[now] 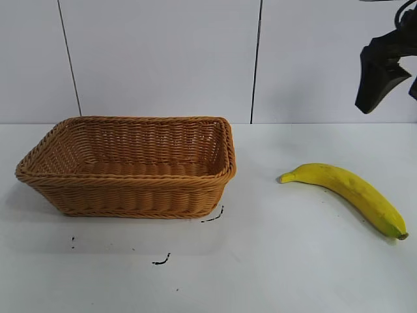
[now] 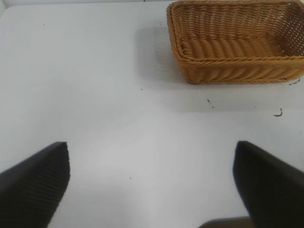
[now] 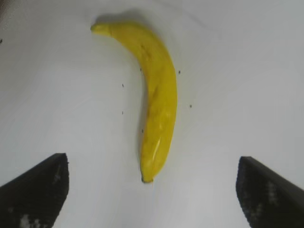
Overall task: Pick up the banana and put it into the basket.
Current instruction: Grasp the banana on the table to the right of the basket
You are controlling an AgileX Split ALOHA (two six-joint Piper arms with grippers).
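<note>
The yellow banana [image 1: 352, 193] lies flat on the white table at the right, its dark end toward the front right. It also shows in the right wrist view [image 3: 154, 97]. The tan wicker basket [image 1: 39, 163] stands at the left and is empty; it also shows in the left wrist view [image 2: 190, 71]. My right gripper [image 1: 384, 75] hangs high above the table behind the banana, open and empty; in the right wrist view [image 3: 152, 185] its jaws stand wide apart on either side of the banana's dark end. My left gripper [image 2: 152, 180] is open and empty over bare table, apart from the basket, and out of the exterior view.
Small black marks [image 1: 161, 261] dot the table in front of the basket. A white panelled wall [image 1: 163, 59] rises behind the table. Bare table lies between the basket and the banana.
</note>
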